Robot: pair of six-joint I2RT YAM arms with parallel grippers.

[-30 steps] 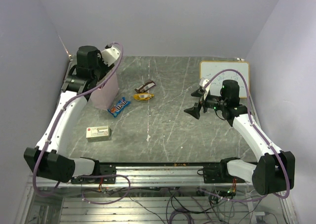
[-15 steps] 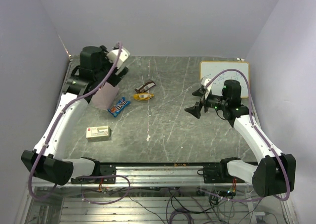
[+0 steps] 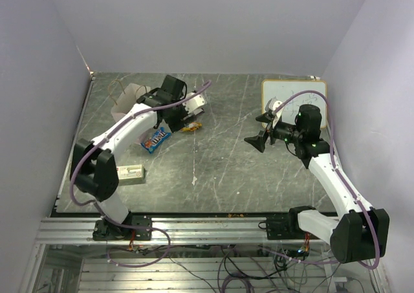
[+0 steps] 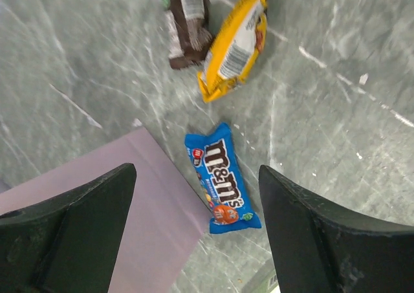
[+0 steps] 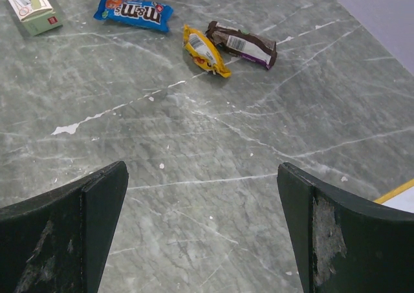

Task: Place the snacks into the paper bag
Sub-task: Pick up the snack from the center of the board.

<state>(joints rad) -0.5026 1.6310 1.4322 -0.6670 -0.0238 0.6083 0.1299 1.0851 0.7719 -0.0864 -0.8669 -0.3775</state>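
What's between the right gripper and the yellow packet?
Nothing. Only bare marbled table separates the right gripper from the yellow packet, clearest in the right wrist view.

From overhead you cannot see inside the pale mauve paper bag (image 3: 127, 97) near the far-left corner of the bench (image 3: 226, 170). In that view your left arm (image 3: 123, 128) mostly covers the dark brown wrapped bar (image 4: 186, 28), which the left wrist view crops at its top edge. The right wrist view clips the pale beige rectangular box (image 5: 29, 5).
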